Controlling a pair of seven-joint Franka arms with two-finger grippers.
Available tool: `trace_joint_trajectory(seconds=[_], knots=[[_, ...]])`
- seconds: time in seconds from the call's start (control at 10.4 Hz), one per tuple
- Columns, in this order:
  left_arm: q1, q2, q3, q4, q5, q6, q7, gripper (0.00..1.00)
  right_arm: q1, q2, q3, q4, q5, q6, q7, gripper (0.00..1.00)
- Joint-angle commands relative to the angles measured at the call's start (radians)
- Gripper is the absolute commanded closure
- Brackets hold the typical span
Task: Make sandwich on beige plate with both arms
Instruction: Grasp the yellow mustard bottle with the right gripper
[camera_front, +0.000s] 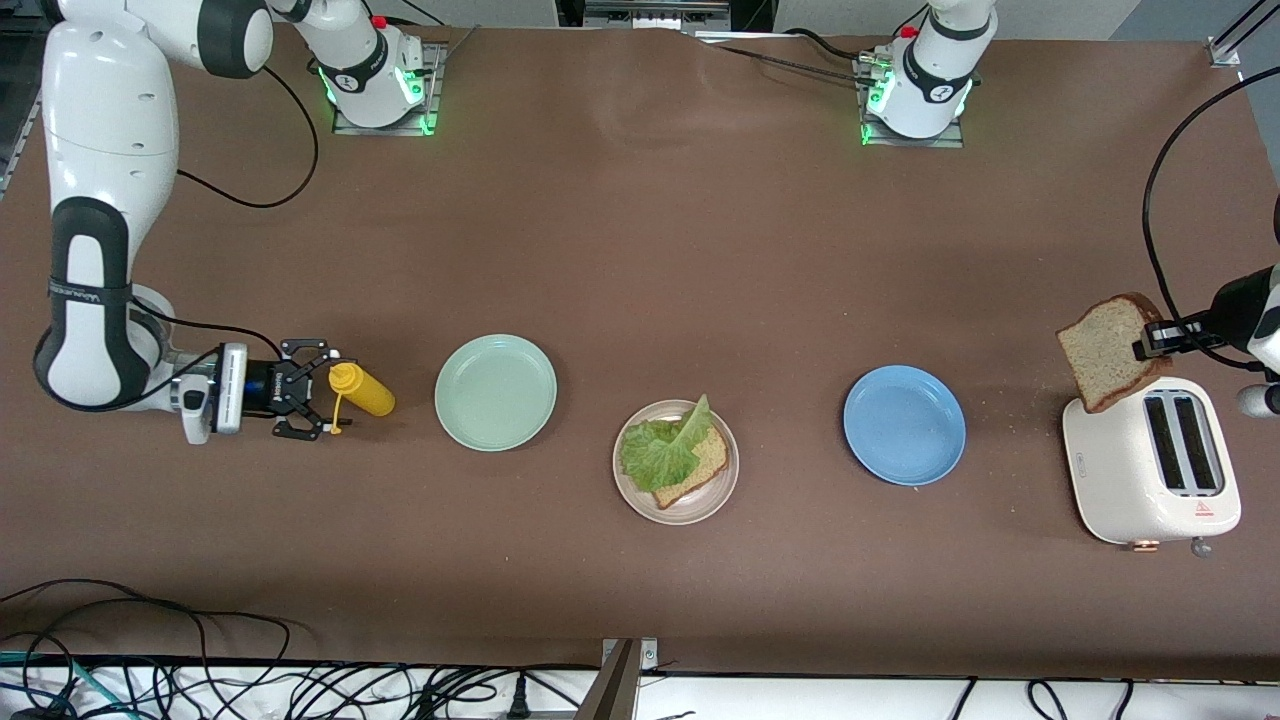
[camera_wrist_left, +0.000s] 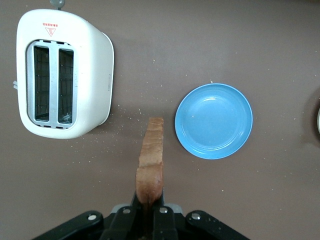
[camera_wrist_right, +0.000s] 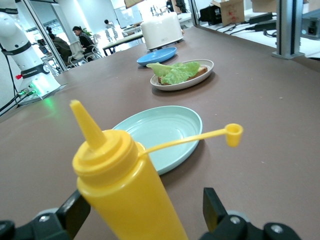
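Beige plate (camera_front: 676, 505) sits mid-table between mint plate (camera_front: 496, 391) and blue plate (camera_front: 904, 424), carrying one bread slice (camera_front: 700, 470) under ruffled lettuce (camera_front: 663, 447). Left gripper (camera_front: 1150, 342) clamps second slice (camera_front: 1108, 351) over toaster (camera_front: 1150, 463); right gripper (camera_front: 312, 402) spread wide around upright yellow bottle (camera_front: 362, 389)

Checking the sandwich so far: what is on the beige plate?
On the beige plate lies one bread slice with a lettuce leaf on top. The leaf covers most of that slice, so anything under it stays hidden.
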Motion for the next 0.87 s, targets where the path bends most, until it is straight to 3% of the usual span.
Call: trace_joint_trajectory(seconds=[0.0,0.1,0.29,0.48,0.77], knots=[[0.006,-0.009,-0.001,-0.012,-0.020,-0.004,-0.005,1.00,-0.024,0.032,0.012,0.029,0.035,-0.063,-0.061,0.23],[0.006,-0.009,-0.001,-0.012,-0.020,-0.004,-0.004,1.00,-0.022,0.031,0.012,0.030,0.034,-0.081,-0.066,0.72],[0.008,-0.009,-0.001,-0.018,-0.020,-0.004,0.002,1.00,-0.019,0.029,0.012,0.030,0.034,-0.101,-0.055,0.99],[0.013,-0.009,-0.001,-0.018,-0.020,-0.004,0.007,1.00,-0.001,0.011,0.010,0.032,0.034,-0.100,-0.040,1.00],[0.013,-0.010,-0.001,-0.027,-0.020,-0.004,0.007,1.00,0.062,-0.018,-0.008,0.090,0.004,-0.085,0.208,1.00]])
